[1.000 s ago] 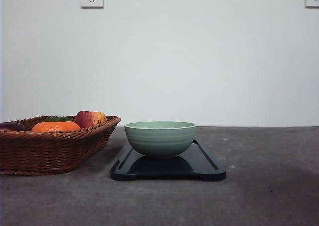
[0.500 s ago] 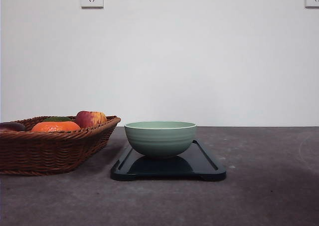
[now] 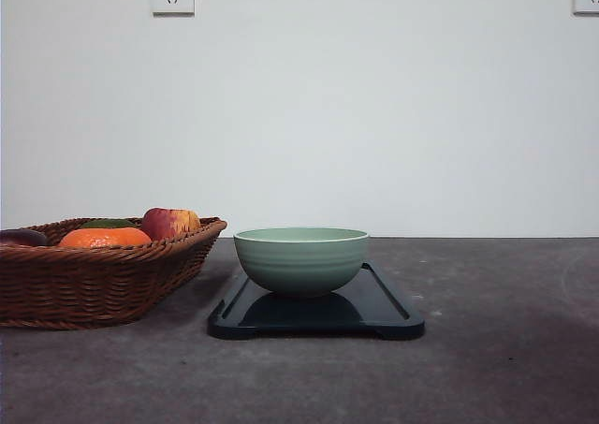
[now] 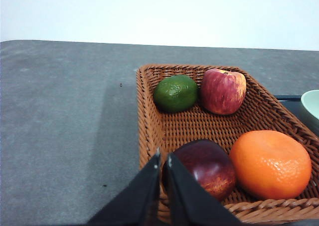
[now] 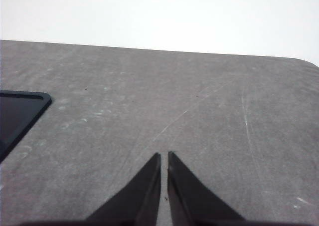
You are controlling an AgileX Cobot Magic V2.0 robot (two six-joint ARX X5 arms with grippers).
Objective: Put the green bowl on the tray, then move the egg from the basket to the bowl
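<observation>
Bowl on tray already: the green bowl (image 3: 300, 258) sits upright mid-tray (image 3: 388, 314), w/ the tray just beside the basket (image 3: 94, 279) at the bench's left edge. In the left wrist view, the left gripper (image 4: 163, 159) has its tips together, holding nothing, at the basket's near rim. The egg (image 4: 205, 168), dark reddish-brown, lies just past it, touching an orange (image 4: 270, 164); an apple (image 4: 223, 91) and a green citrus (image 4: 175, 93) rest at the far end. The right gripper (image 5: 164, 158) is likewise closed and empty over bare bench. Risks, as I judge: shut tips would nudge the egg, not grasp it; the neighbouring orange crowds the approach; a smooth egg may slip. No readable writing or brands.
</observation>
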